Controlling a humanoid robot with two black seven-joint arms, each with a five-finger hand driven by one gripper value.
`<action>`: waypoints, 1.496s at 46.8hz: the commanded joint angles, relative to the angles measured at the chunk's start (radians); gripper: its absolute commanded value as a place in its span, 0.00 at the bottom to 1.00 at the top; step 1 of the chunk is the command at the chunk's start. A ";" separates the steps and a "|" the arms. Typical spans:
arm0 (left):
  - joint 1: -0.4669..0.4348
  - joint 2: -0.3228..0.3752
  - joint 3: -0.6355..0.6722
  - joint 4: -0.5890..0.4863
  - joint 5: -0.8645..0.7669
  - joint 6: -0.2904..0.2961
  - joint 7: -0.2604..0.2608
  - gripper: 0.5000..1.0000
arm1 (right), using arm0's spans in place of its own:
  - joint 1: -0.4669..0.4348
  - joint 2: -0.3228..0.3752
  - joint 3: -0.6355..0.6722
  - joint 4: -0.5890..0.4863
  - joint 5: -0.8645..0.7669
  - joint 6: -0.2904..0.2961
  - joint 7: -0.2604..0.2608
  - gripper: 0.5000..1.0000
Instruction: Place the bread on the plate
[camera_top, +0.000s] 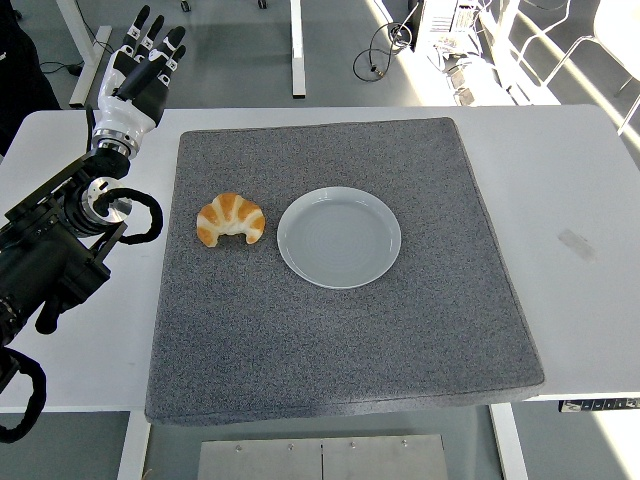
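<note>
My left hand (140, 68) hangs empty, fingers straight, far-left of the plate (339, 236). The bread (231, 217) lies just left of the plate, nearer me than my hand.

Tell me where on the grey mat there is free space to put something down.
The grey mat is bare along its whole near half, below the croissant and plate, also right of the plate and behind both. Only the narrow gap between croissant and plate is tight. The left hand hovers beyond the mat's far-left corner.
</note>
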 joint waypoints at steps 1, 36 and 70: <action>-0.003 0.013 0.006 0.000 0.002 0.000 0.001 0.94 | 0.001 0.000 0.001 0.000 0.000 0.000 0.000 1.00; -0.004 0.077 0.074 -0.001 0.005 -0.048 0.004 0.95 | -0.001 0.000 0.000 0.000 0.000 0.000 0.000 1.00; -0.180 0.352 0.526 -0.311 0.152 0.190 0.013 0.95 | 0.001 0.000 0.000 0.000 0.000 0.001 0.000 1.00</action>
